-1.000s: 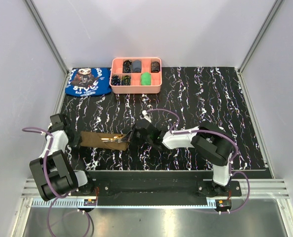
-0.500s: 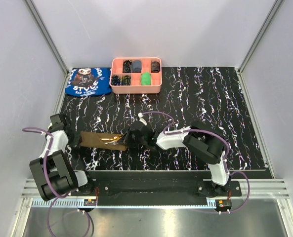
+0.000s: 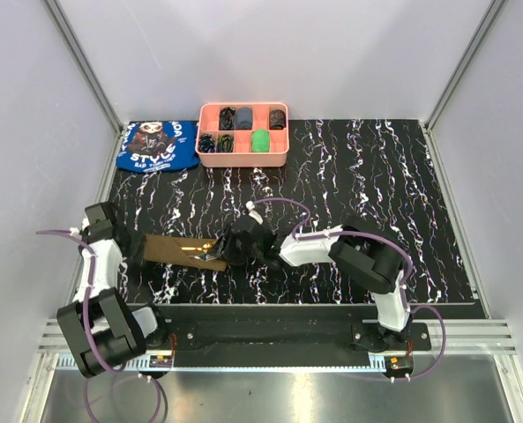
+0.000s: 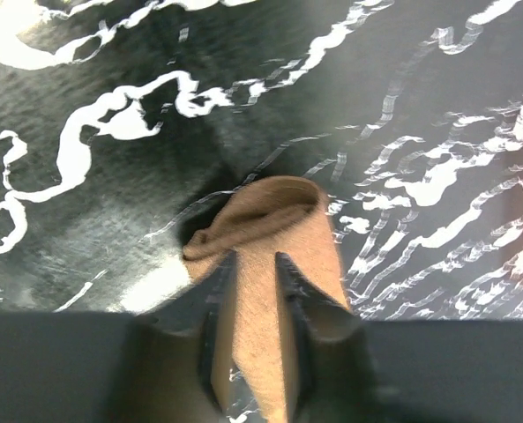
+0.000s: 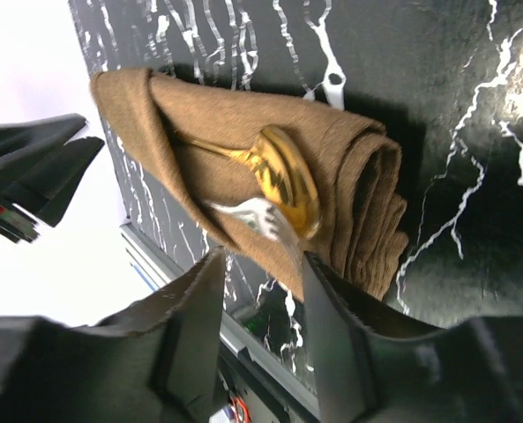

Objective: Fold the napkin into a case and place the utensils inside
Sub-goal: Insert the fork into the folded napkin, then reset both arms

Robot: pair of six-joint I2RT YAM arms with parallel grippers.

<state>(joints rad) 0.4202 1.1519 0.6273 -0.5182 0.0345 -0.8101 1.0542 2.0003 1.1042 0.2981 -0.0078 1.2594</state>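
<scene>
The napkin [image 3: 168, 249] is laid on the bench [image 3: 376, 194] as a folded strip near the front edge, left of centre, between the two arms. In the left wrist view its rolled end is seen just beyond the left jaws. These are opened to a narrow gap above the napkin, with nothing between the two fingers [image 4: 213, 326]. At the strip's other end the spoon [image 5: 283, 181] and the fork [image 5: 243, 214] are set side by side, touching, with their heads exposed on top of the cloth. The spoon's handle is tucked under a fold of the napkin; how far the fork's handle reaches cannot be told. The right jaws are held apart just short of those heads, with nothing gripped. A pink tray [image 3: 242, 161] of small dark and green items and a blue printed cloth [image 3: 158, 145] are found at the far edge, well apart from the napkin.
</scene>
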